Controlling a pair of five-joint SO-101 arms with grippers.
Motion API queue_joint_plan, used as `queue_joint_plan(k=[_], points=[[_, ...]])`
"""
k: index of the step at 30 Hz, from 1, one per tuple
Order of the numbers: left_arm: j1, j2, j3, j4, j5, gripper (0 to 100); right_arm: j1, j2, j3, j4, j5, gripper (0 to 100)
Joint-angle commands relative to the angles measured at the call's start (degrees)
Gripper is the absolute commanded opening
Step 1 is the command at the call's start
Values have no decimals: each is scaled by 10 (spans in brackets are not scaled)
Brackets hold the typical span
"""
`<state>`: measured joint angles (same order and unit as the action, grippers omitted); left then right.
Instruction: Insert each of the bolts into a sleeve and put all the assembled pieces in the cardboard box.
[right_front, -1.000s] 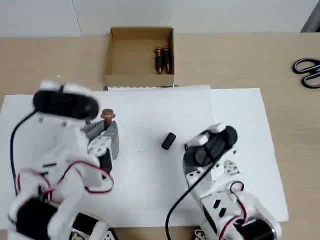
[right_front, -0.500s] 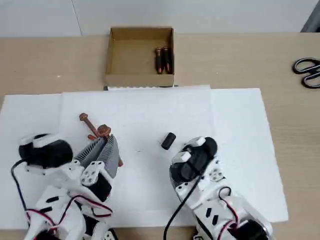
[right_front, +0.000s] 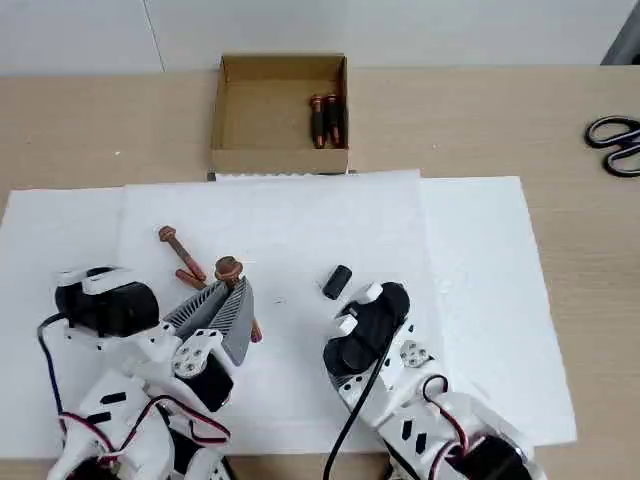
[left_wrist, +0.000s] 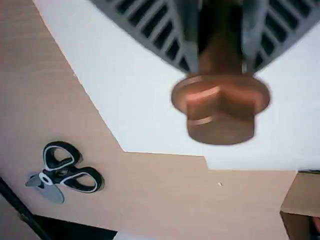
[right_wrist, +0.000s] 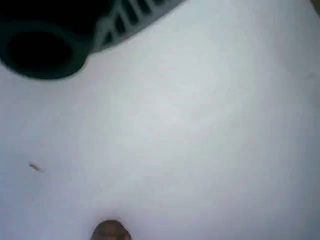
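Copper-coloured bolt (left_wrist: 220, 107) is being gripped by its shank in the left gripper (right_front: 230, 288), probably for bringing it to the black sleeve (right_front: 338, 281).

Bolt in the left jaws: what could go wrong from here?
The bolt is held by its shank only, head sticking out of the left jaws; it might tilt or slip. The sleeve lies loose on its side on the paper, so a push could roll it. The loose bolt lies near the left jaws and may get knocked.
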<state>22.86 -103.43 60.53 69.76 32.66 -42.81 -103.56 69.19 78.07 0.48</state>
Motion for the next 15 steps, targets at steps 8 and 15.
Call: queue_joint_plan(k=[8, 15], points=[[1, -5, 29, -121, 84, 22, -45, 0, 30, -83, 8, 3], [4, -5, 81, -196, 127, 20, -53, 4, 39, -117, 8, 3]])
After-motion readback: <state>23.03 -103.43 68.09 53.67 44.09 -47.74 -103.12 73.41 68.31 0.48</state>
